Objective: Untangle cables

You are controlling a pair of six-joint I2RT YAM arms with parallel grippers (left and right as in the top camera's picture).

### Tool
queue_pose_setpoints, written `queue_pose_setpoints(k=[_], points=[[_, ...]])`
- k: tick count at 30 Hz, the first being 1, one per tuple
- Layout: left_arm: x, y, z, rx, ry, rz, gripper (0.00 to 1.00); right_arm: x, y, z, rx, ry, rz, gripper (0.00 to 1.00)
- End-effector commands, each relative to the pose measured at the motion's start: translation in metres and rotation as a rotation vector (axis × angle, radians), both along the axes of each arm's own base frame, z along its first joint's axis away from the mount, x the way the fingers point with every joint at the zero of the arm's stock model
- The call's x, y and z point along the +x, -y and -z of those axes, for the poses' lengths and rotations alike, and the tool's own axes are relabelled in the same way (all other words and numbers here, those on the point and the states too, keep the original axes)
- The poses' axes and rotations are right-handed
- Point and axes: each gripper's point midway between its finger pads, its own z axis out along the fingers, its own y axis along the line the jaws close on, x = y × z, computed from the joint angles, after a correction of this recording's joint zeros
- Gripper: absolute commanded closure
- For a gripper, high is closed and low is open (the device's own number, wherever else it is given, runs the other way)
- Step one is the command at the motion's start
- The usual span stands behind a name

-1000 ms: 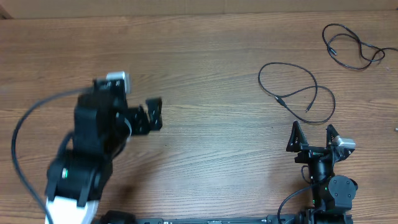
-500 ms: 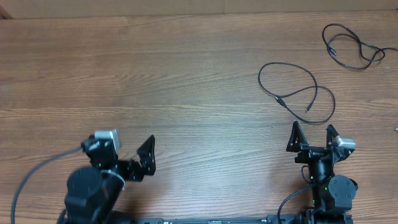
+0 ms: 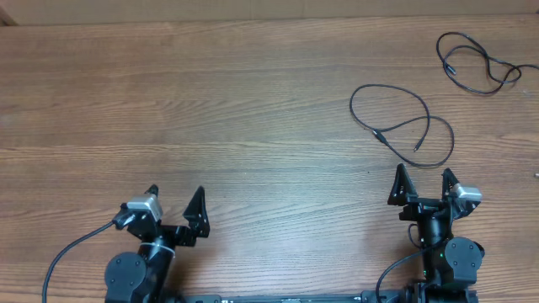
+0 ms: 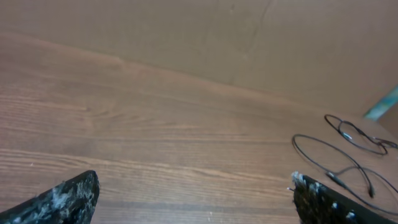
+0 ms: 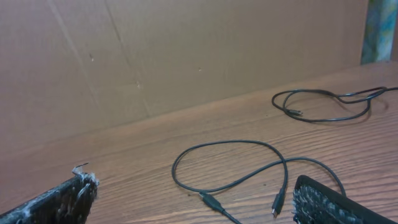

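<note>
Two thin black cables lie apart on the wooden table. One cable (image 3: pixel 400 124) forms a loose loop right of centre; it also shows in the right wrist view (image 5: pixel 236 168) and the left wrist view (image 4: pixel 336 163). The other cable (image 3: pixel 478 63) lies coiled at the far right corner, seen too in the right wrist view (image 5: pixel 329 102) and left wrist view (image 4: pixel 357 134). My left gripper (image 3: pixel 174 202) is open and empty at the front left. My right gripper (image 3: pixel 423 181) is open and empty, just in front of the looped cable.
A brown cardboard wall (image 5: pixel 186 56) stands along the table's far edge. The wooden table (image 3: pixel 210 109) stretches between the arms. A thin black wire (image 3: pixel 63 257) runs from the camera on the left gripper.
The left arm has drawn back from mid-table to the front left edge and folded down. The right arm and both cables have not moved.
</note>
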Motion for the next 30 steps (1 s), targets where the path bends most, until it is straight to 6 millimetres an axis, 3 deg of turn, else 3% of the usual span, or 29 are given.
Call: queue_pose_setpoints(k=[1, 15, 24, 30], points=[[0.006, -0.007, 0.006, 0.018, 0.028, -0.043, 0.01, 0.000, 0.000, 0.001, 0.002, 0.007, 0.001, 0.00], [0.029, -0.013, 0.012, 0.040, 0.221, -0.089, 0.00, 0.000, 0.000, 0.001, 0.002, 0.007, 0.001, 0.00], [0.028, -0.002, 0.046, 0.269, 0.133, 0.001, 0.00, 0.000, 0.000, 0.001, 0.002, 0.007, 0.001, 0.00], [0.028, 0.001, 0.047, 0.368, 0.149, 0.031, 0.01, 0.000, 0.000, 0.001, 0.002, 0.007, 0.001, 0.00]])
